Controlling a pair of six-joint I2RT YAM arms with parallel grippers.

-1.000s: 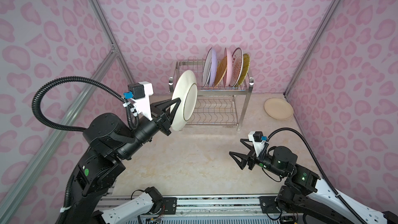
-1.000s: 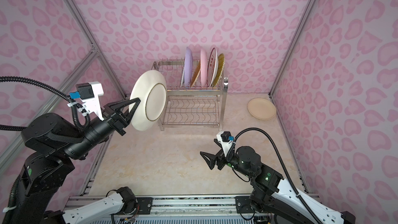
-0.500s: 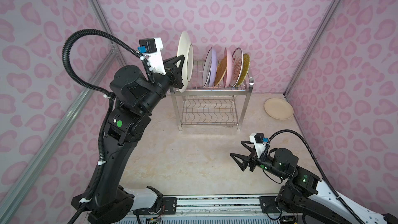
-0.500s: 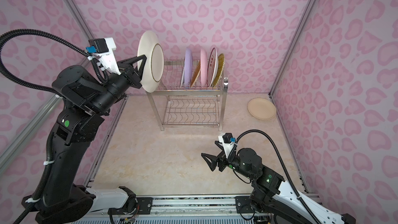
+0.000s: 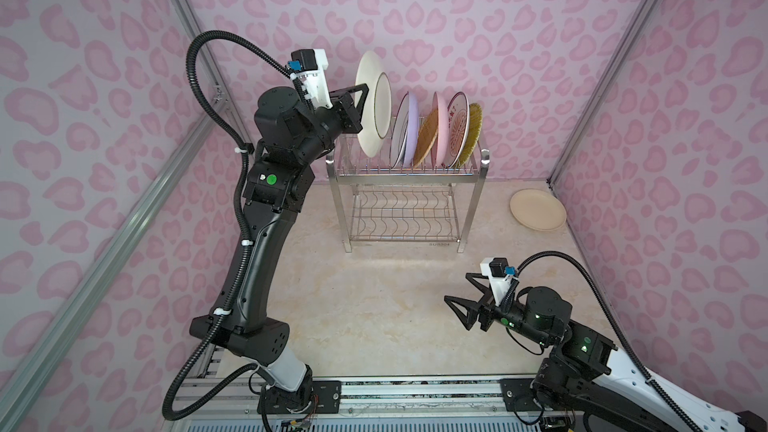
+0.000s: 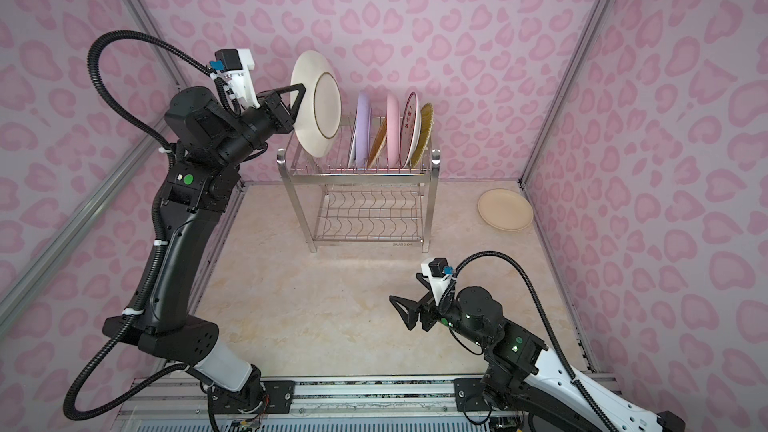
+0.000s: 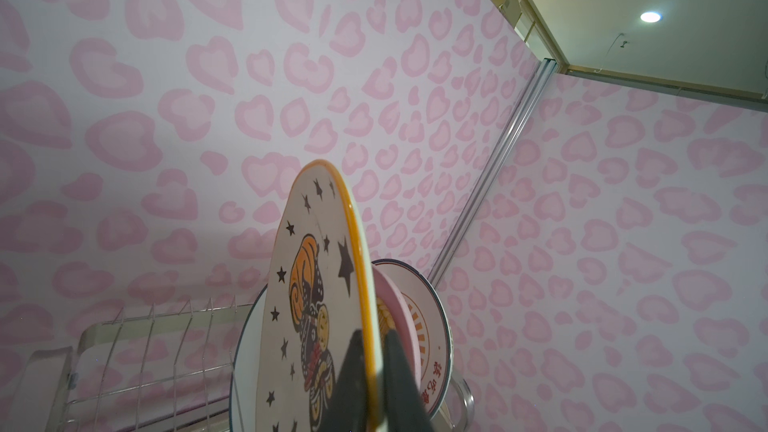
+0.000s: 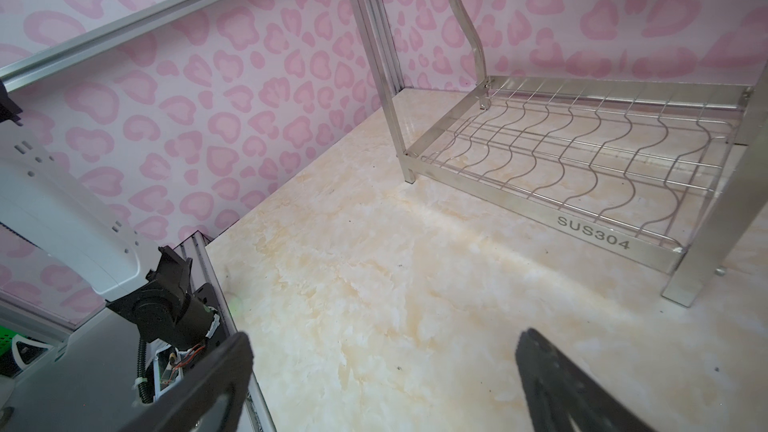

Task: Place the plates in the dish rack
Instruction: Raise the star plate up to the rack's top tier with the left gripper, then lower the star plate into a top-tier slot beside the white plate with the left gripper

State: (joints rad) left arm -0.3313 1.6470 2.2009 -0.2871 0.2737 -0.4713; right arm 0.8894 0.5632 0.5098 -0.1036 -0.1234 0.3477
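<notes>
My left gripper (image 5: 360, 95) (image 7: 372, 338) is shut on the orange rim of the star-patterned plate (image 7: 316, 284). It holds that plate (image 5: 374, 105) (image 6: 318, 103) upright, white back toward the camera, over the left end of the dish rack (image 5: 407, 178) (image 6: 357, 176). Several plates stand in the upper tier to its right: a dark-rimmed white one (image 5: 400, 126), lilac (image 5: 413, 126), orange woven (image 5: 428, 137), pink (image 5: 439, 126), orange-radial (image 5: 457, 126) and yellow (image 5: 474, 126). A cream plate (image 5: 538, 209) (image 6: 505, 209) lies flat at the back right. My right gripper (image 5: 457, 286) (image 6: 405, 286) (image 8: 384, 336) hovers open and empty over the table.
The rack's wavy lower shelf (image 8: 582, 151) holds nothing. Pink patterned walls close in the back and both sides, with metal corner posts (image 5: 582, 118). The left arm's base (image 8: 166, 309) stands at the front rail, beside the marble tabletop (image 5: 374, 305).
The left arm has swung the held plate back from in front of the rack to over it, then right toward the standing plates. The right arm has stayed still.
</notes>
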